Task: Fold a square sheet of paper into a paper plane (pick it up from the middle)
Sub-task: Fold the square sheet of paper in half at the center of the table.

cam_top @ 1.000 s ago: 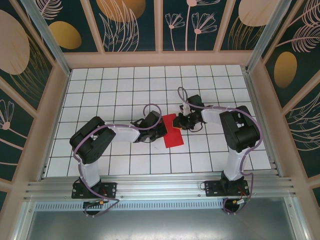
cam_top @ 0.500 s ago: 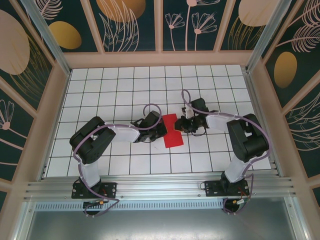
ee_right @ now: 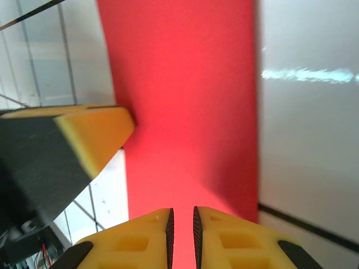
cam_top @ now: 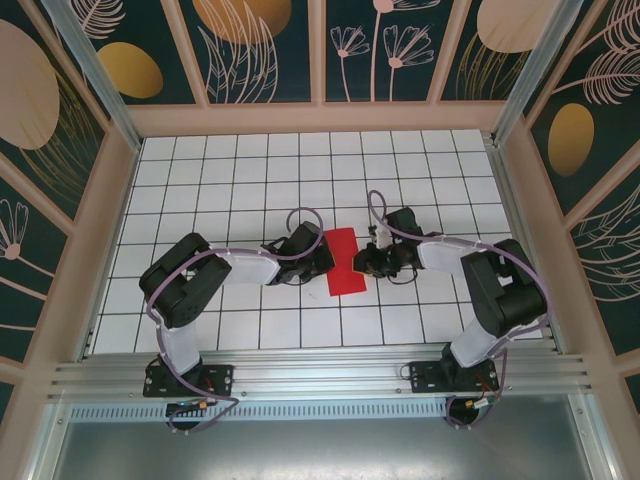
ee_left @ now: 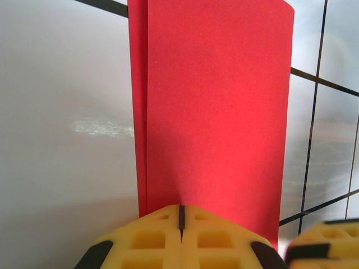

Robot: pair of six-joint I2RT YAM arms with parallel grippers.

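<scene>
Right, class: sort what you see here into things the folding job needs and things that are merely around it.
Part of the job:
- square sheet of paper, red, folded over, lying flat
- left gripper, shut at its left edge
- right gripper, nearly shut at its right edge

Merely around:
- white gridded table
- patterned walls

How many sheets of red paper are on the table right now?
1. The square sheet of paper, folded into a narrow strip with two layers showing in the left wrist view, lies mid-table between the left gripper and the right gripper. Anything beneath it would be hidden.
</scene>
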